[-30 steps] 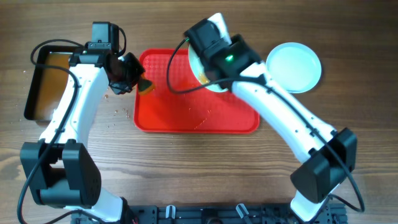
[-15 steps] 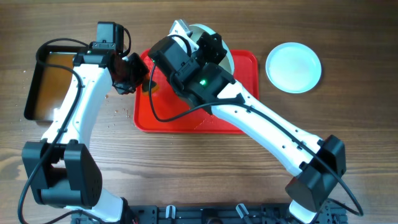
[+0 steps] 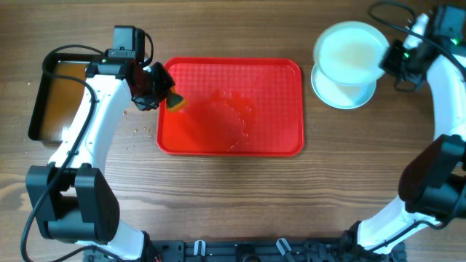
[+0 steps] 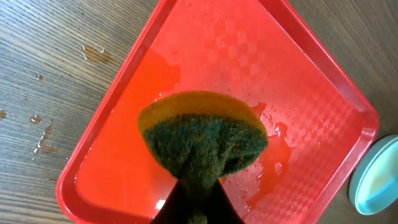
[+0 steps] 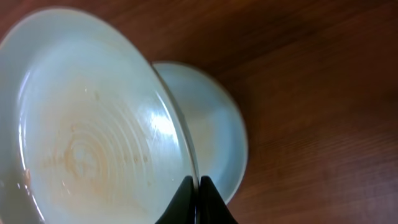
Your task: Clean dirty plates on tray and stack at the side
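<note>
At right pincer [image 5: 198, 186], clamped on smeared plate [image 5: 87, 124], second plate [image 5: 214, 137] beyond; at left pincer [image 4: 198, 186], clamped on sponge [image 4: 202, 140], tray [image 4: 298, 81] below.

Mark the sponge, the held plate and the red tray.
sponge [image 4: 202, 140], left wrist view, green scrub face.
held plate [image 5: 81, 124], right wrist view, inner face.
red tray [image 3: 273, 94], overhead view, bare floor.
</note>
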{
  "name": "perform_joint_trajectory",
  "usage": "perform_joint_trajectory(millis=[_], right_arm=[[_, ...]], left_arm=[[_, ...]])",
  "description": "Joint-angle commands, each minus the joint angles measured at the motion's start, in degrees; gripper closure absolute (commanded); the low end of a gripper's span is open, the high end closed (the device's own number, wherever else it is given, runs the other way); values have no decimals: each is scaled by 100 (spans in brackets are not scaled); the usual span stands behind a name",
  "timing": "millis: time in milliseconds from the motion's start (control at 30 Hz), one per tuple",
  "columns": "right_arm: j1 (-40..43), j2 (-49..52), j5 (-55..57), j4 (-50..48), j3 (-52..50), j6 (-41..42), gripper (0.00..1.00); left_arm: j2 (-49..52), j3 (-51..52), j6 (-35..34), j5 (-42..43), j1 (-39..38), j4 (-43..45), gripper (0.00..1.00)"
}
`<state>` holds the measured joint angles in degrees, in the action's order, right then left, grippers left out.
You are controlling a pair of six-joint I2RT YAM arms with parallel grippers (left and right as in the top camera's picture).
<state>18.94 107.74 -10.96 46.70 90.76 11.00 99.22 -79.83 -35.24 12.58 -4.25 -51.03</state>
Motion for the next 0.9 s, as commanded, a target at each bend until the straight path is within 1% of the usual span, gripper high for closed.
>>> perform_joint_trajectory(millis=[0, 67, 100, 133, 167, 233, 267, 300, 333, 367, 400, 500, 567, 600, 667, 733, 767, 867], right_arm=[[188, -22, -708, -669, -719, 264, 96], [177, -22, -540, -1019, -1091, 686, 96], [168, -22, -549, -1158, -1246, 767, 94], [146, -22, -614, -1305, -1375, 761, 88], [94, -22, -702, -1425, -1484, 702, 75], [13, -22, -708, -1414, -1515, 723, 75], [-48, -22, -811, -1381, -1515, 737, 67], [-122, -22, -1147, -1357, -1515, 710, 61], [-262, -22, -1814, -1314, -1515, 660, 54], [-494, -22, -2535, -1276, -1515, 396, 51], [-859, -22, -2927, -1189, -1515, 227, 47], [-1912, -22, -2658, -1038, -1515, 11, 44], [-2734, -22, -1974, -1032, -1515, 168, 38], [-3156, -22, -1504, -1038, -1515, 367, 37], [-3899, -22, -911, -1086, -1515, 612, 33], [-4518, -22, -520, -1150, -1515, 610, 29], [-4780, -22, -356, -1174, -1515, 612, 26], [-5147, -22, -234, -1333, -1515, 612, 22]], left_arm=[[2, -74, 68, 90, -15, 15, 96], [2, -74, 70, 90, -15, 15, 96], [2, -74, 70, 90, -15, 13, 96], [2, -74, 70, 90, -15, 13, 96], [2, -74, 70, 87, -13, 15, 96], [2, -74, 70, 87, -15, 17, 96], [2, -74, 72, 85, -15, 17, 96], [2, -74, 72, 57, -13, 20, 96], [2, -74, 70, -203, -13, 79, 96], [2, -74, 70, -599, 0, 229, 96], [2, -74, 70, -984, 61, 435, 96], [96, -74, 70, -1722, 404, 754, 96], [323, -74, 72, -2256, 813, 949, 96], [448, -74, 74, -2343, 1001, 1064, 96], [688, -74, 70, -2339, 1416, 1338, 96], [809, -74, 70, -2337, 1816, 1578, 96], [833, -74, 70, -2337, 2011, 1670, 96], [881, -74, 70, -2271, 2417, 1722, 95]])
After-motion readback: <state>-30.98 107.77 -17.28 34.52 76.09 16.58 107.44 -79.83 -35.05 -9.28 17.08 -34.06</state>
